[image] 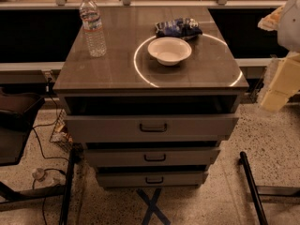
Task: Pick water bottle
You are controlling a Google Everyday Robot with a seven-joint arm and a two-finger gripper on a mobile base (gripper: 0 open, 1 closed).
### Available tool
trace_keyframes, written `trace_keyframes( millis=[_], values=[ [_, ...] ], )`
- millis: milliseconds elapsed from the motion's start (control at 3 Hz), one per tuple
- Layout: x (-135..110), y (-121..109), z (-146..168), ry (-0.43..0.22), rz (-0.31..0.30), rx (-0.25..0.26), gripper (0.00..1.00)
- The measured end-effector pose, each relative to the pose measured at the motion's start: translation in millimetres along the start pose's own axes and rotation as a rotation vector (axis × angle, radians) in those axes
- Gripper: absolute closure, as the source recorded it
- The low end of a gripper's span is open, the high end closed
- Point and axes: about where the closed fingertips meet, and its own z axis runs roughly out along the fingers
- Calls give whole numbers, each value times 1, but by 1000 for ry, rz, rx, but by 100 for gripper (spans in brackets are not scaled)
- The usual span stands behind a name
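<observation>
Gripper (280, 86) off the cabinet's (108, 67) right side, well apart from the water bottle (92, 26); spread fully open.

Water bottle upright near the left edge of the cabinet top, white cap on; white bowl (169, 50) right of centre, just in front of a crumpled blue bag (178, 28); three drawers (150, 125) below, each partly pulled out.

Hand (277, 90) far right; water bottle (93, 26) unobstructed, bowl (169, 50) apart.
</observation>
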Motion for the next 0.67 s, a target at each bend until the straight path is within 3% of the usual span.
trace_keyframes(
  millis=[333, 667],
  values=[
    [0, 0, 0, 0, 0, 0, 0],
    [-7, -10, 5, -54, 23, 26, 0]
  ],
)
